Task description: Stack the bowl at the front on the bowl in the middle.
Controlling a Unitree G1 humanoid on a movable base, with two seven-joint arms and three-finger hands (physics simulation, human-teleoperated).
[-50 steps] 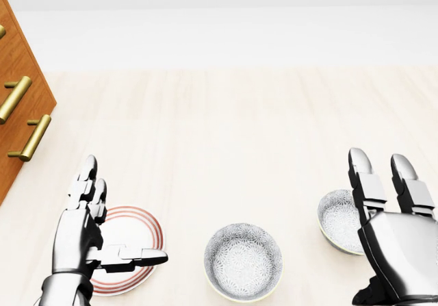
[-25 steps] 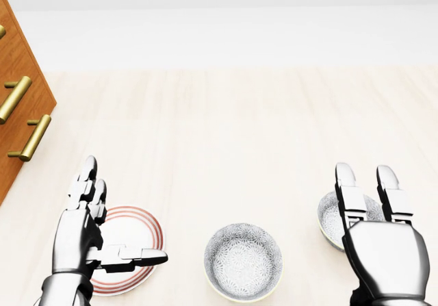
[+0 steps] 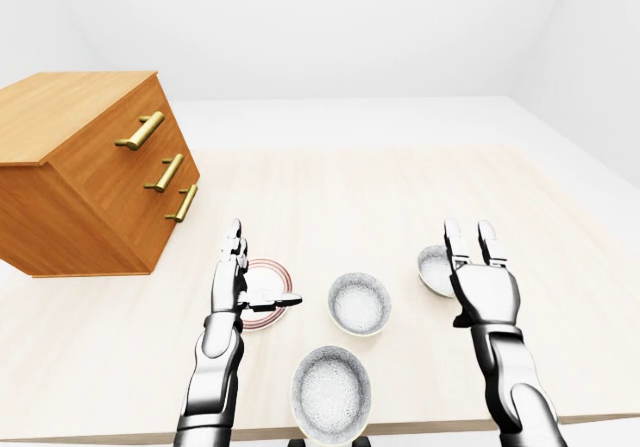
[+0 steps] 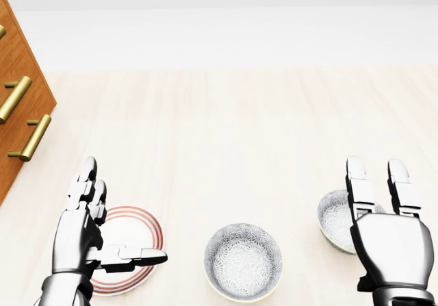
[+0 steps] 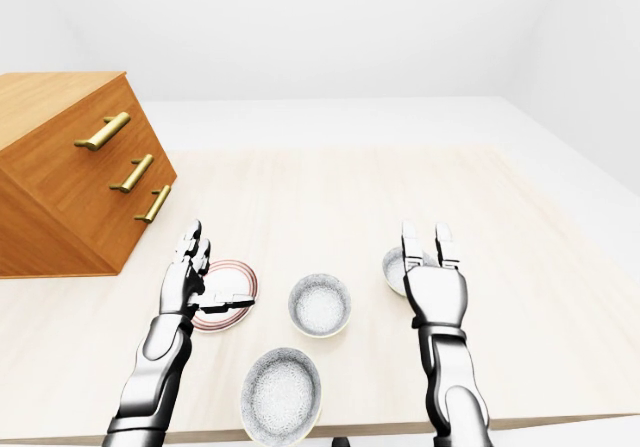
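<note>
Lower bowl (image 3: 331,395): upright, empty, on the tabletop (image 3: 350,197) hard by its edge nearest the robot, between the forearms; outside the head view
Middle bowl (image 3: 359,304): upright, empty, next toward the tabletop's centre; not touching the lower bowl
Right hand (image 3: 485,289): fingers straight and apart, holding nothing; partly hides a third bowl (image 4: 337,218)
Left hand (image 3: 232,287): fingers extended, thumb out sideways over a red-ringed plate (image 4: 137,225); holds nothing
Drawer chest (image 3: 90,182): by the left edge, well apart
Risk, wrong item: right hand stands nearer the third bowl
Risk, loss: a nudge while reaching could push the lower bowl off the edge
Risk, seating: an off-centre release would probably leave it tilted
</note>
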